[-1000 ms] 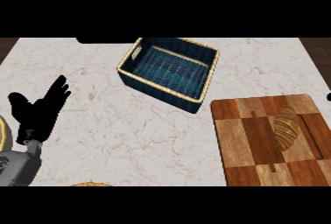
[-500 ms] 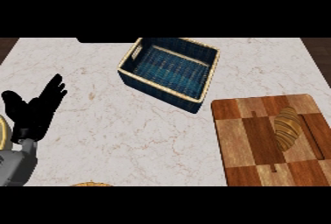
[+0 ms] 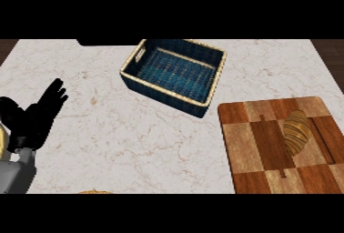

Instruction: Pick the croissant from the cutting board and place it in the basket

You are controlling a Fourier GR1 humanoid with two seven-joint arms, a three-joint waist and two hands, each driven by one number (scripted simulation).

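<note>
Nearest, left hand (image 3: 33, 120): resting at the left edge, fingers straight and spread, holding nothing.
Right hand: out of view.
Board (image 3: 252, 136): wooden, on the right side of the counter (image 3: 121, 136).
Croissant (image 3: 296, 132): lying lengthwise on the board (toward its right side).
Basket (image 3: 171, 98): blue weave, pale rim, farther back, just beyond the board's far left corner.

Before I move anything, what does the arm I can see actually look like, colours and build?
Only one arm shows, at the view's left edge. The left hand is matte black all over, with slim fingers and a thicker thumb. It joins a grey forearm with a smooth, rounded shell at the lower left corner. No cables, markings or sleeves are visible. The right hand and its forearm are out of view.
</note>
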